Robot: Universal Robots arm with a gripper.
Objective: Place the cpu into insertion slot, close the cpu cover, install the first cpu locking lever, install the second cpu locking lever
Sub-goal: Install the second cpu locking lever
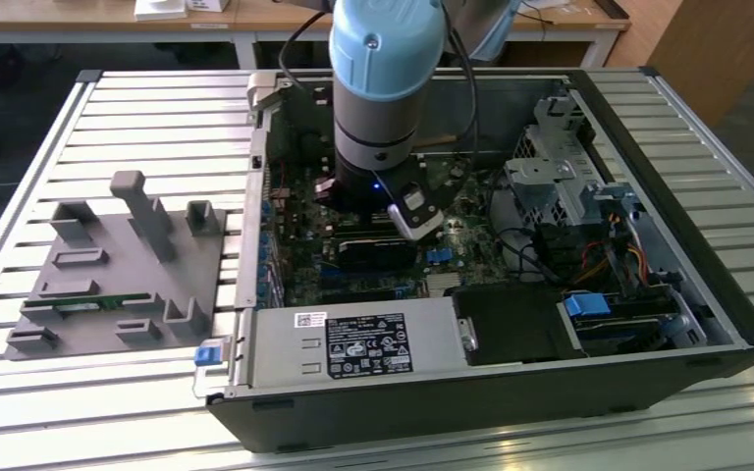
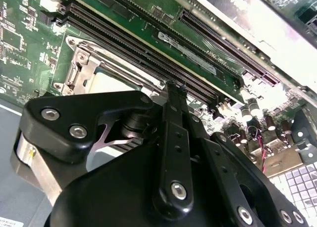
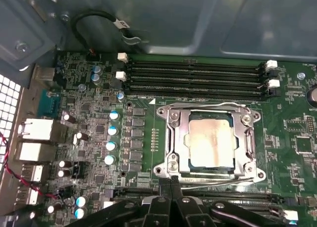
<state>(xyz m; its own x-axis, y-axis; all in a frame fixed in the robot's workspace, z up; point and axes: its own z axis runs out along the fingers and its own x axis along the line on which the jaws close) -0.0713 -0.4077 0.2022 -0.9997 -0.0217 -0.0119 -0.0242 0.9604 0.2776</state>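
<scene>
In the first wrist view the cpu (image 3: 210,140), a dull silver square, lies in the black-rimmed insertion slot (image 3: 185,155). The silvery cpu cover (image 3: 173,138) is down over it, framing it through its window. One thin wire locking lever (image 3: 208,105) runs along the socket's far edge. Another locking lever (image 3: 223,182) runs along the near edge. My gripper (image 3: 171,183) is shut, its two fingertips pressed together right at the near lever's end by the cover's corner. In the second wrist view the gripper (image 2: 176,91) hangs just over the cover (image 2: 81,64) and hides most of the cpu (image 2: 106,78).
Long black memory slots (image 3: 198,78) lie beyond the socket, with capacitors (image 3: 113,130) and rear ports (image 3: 34,138) to one side. The arm (image 1: 374,98) reaches down into the open computer case (image 1: 691,245). A grey fixture (image 1: 115,265) sits on the slatted table at the exterior view's left.
</scene>
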